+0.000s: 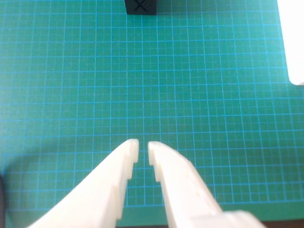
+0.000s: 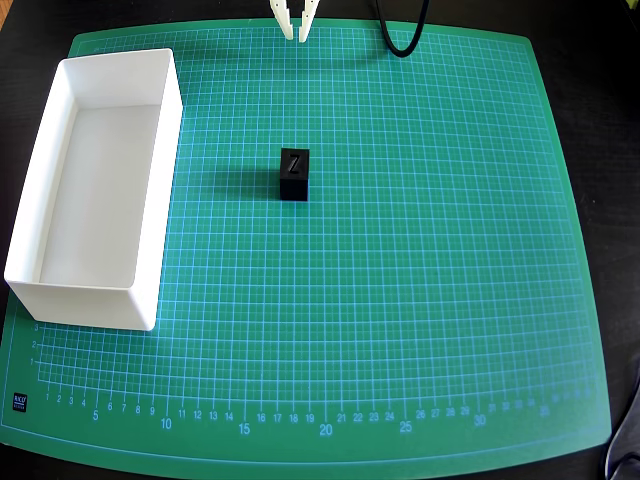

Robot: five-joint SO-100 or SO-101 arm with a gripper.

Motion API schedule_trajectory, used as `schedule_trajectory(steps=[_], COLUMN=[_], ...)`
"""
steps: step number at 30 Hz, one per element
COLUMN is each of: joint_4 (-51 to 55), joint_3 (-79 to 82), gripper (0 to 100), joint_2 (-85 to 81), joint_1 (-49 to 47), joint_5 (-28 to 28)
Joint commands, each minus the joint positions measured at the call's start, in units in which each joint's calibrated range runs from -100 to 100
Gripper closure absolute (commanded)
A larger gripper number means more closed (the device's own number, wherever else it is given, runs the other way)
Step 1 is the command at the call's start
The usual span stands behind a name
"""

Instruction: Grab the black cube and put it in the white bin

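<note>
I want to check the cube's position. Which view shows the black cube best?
The overhead view: the whole black cube sits mid-mat, apart from the white bin. The wrist view shows only its lower part, cut by the top edge.

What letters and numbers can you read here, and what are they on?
"Z": top of the black cube in the overhead view; in the wrist view the mark looks more like an X.
"5", "10", "15", "20", "25", "30": big ruler numbers along the green mat's bottom edge.
Small numbers between them: mostly readable.
Corner logo: too small to read.
</note>
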Motion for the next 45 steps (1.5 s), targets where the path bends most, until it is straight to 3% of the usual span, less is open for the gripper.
schedule_trajectory(steps=[1, 5, 11, 15, 22, 31, 37, 45], joint_4=[0.2, 1.3, 17.0, 21.2, 21.0, 21.8, 26.8, 22.8], joint_3=[-0.8, -4.1, -16.0, -23.6, -50.9, -100.4, -111.6, -112.1], gripper=[98, 98, 98, 98, 86, 83, 72, 71], joint_2=[-0.3, 0.5, 0.6, 3.2, 43.4, 92.6, 102.9, 109.7], joint_1=[0.1, 0.2, 3.3, 4.4, 1.5, -4.0, -4.0, -4.7], joint_5=[-0.2, -0.2, -0.2, -0.2, 0.3, -0.2, -5.2, -6.3])
